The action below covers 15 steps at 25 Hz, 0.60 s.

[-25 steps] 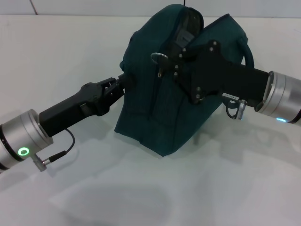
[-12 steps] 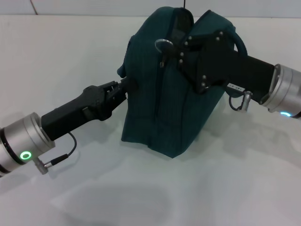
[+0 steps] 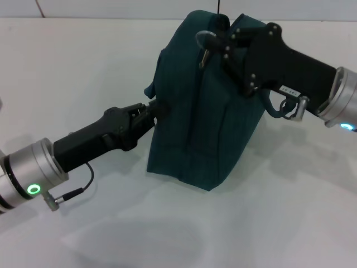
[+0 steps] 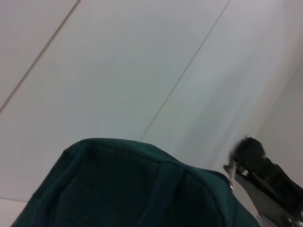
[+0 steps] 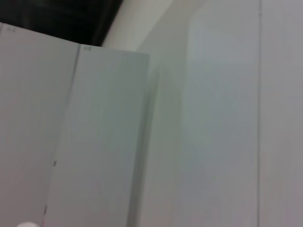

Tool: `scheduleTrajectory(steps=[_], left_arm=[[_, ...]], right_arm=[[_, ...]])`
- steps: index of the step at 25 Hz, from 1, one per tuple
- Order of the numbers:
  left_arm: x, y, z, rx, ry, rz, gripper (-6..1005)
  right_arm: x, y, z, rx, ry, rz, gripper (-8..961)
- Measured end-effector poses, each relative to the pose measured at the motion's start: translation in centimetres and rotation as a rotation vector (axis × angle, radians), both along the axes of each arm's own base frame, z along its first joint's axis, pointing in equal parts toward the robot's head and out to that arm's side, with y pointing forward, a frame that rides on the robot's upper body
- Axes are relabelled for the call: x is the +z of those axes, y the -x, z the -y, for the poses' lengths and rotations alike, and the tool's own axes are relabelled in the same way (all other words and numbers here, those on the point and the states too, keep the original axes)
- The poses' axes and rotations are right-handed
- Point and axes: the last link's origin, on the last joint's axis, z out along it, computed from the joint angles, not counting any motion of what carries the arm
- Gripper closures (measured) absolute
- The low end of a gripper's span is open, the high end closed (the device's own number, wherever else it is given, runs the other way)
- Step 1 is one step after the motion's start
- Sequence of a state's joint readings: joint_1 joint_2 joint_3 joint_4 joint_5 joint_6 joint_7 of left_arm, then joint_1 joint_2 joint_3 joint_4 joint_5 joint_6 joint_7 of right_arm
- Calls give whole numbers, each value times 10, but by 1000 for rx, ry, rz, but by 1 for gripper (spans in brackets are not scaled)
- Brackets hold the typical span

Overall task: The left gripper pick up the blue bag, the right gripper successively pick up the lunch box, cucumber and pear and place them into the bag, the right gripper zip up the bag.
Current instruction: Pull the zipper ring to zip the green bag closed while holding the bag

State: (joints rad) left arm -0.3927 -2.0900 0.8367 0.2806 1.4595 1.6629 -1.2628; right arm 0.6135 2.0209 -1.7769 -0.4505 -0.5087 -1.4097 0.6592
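at the middle of the white desk (image 3: 111,67) the blue bag (image 3: 195,111) stands upright, its base on the surface and its top toward twelve o'clock from my head camera. my left pincer (image 3: 158,109) comes in from about eight o'clock and is clamped on the bag's side panel, steadying it. my right pincer (image 3: 215,42) reaches in from three o'clock and sits at the bag's top edge, right by the metal zipper pull (image 3: 204,44); i cannot tell whether its fingers are apart or together, since the black housing hides them.

no lunch box, cucumber or pear shows anywhere on the desk, and the top seam looks mostly drawn together, so i judge the loading is done and the step in hand is the zipping. the left wrist camera shows only the bag's upper edge against the wall, with the right arm's hardware beyond it; the right wrist camera sees nothing but wall.

next i would want the right pincer to carry the pull along the seam to its end while the left grip keeps the bag from tipping or sliding with it.
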Motion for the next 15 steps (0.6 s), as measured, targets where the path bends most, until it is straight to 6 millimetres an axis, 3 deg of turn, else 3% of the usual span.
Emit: scheduleTrajectory(steps=[15], left_arm=[[-2,-1,10,-43,40,3,945]], right_arm=[[5,-8,-20,-161,46,-7,941]])
